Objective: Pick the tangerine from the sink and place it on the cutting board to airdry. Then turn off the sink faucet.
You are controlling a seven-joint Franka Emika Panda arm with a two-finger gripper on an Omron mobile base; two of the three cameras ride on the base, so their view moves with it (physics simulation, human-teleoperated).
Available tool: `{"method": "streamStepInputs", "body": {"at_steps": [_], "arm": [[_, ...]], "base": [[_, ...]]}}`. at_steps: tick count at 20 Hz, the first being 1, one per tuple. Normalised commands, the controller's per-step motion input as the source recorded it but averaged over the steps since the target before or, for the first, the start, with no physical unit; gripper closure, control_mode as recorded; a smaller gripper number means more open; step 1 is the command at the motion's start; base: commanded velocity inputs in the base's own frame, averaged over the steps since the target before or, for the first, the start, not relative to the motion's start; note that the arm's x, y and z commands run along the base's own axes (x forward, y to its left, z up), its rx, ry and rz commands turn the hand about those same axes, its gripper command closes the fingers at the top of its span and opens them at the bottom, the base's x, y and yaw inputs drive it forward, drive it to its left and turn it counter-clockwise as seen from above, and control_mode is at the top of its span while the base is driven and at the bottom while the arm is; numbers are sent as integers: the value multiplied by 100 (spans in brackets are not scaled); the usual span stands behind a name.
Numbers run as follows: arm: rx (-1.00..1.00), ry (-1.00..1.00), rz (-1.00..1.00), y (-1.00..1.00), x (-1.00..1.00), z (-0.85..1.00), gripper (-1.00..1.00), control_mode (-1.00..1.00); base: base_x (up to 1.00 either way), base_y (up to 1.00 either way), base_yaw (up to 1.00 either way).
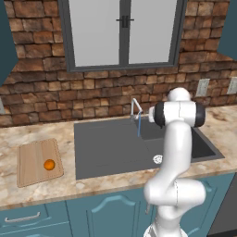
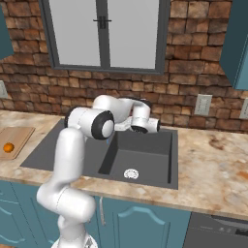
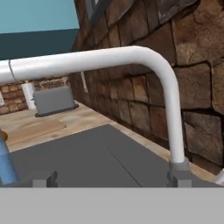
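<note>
Tangerine point(image 1: 49, 164) lay on the cutting board point(image 1: 32, 162), at about nine o'clock from the sink point(image 1: 111, 148); judged light, firm and smooth, prone to roll. What remained to handle was the sink faucet point(image 3: 166, 87): a thin, rigid, glossy metal tube with an arched bend, likely slippery, best pushed near its base. The gripper point(image 3: 111, 181) stood wide open, empty, close before it, water point(image 1: 139, 126) running.

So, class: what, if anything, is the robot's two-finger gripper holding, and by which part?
Nothing: the gripper is open beside the silver arched faucet; the orange tangerine lies on the wooden cutting board.
</note>
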Motion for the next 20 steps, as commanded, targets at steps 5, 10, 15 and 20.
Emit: {"method": "streamStepInputs", "body": {"at_steps": [5,10,15,20], "arm": [[0,-1,0,0,28,-2,-100,-100],[0,0,0,0,31,-9,-100,-100],[0,0,0,-2,26,-13,-100,-100],[0,0,0,-4,20,-15,-100,-100]], "base": [[0,0,0],[0,0,0],[0,0,0],[0,0,0]]}}
